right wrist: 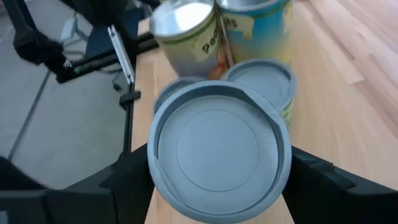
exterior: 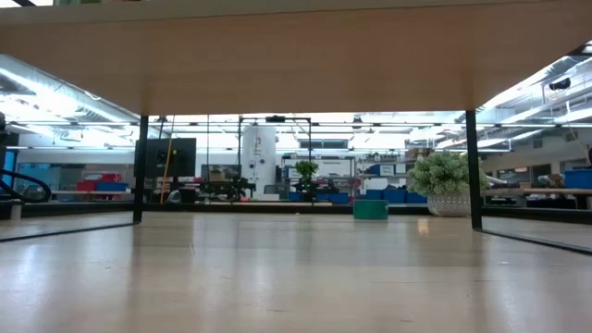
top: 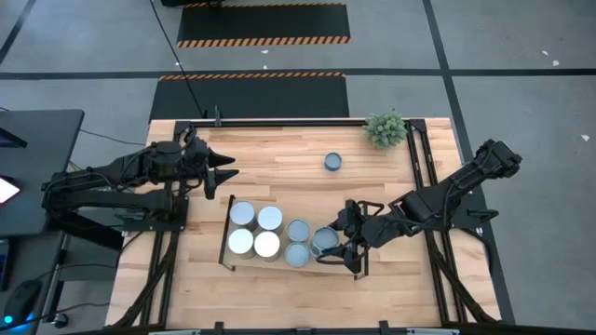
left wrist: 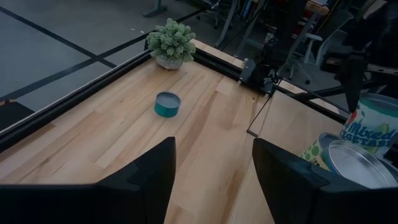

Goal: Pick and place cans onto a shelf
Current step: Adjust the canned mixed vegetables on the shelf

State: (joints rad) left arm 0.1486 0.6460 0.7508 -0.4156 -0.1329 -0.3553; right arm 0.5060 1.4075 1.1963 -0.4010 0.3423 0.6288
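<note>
Shelf (top: 226, 244) sits near-centre of the table, six cans on it: four pale at left, bluish ones at right. Right gripper (top: 341, 244) pinches the rightmost can (top: 323, 241) over the shelf's right end; placing step. Next move, probably: release, lift clear. Left gripper (top: 225, 174) spread, empty, idle far-left. Last can (top: 333, 162) lies far, near the plant (top: 386, 128).

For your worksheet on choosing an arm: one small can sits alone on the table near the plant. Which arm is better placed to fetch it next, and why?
Probably the left. The left gripper is open, empty and pointed toward the lone can. The right gripper is busy at a can on the shelf.
</note>
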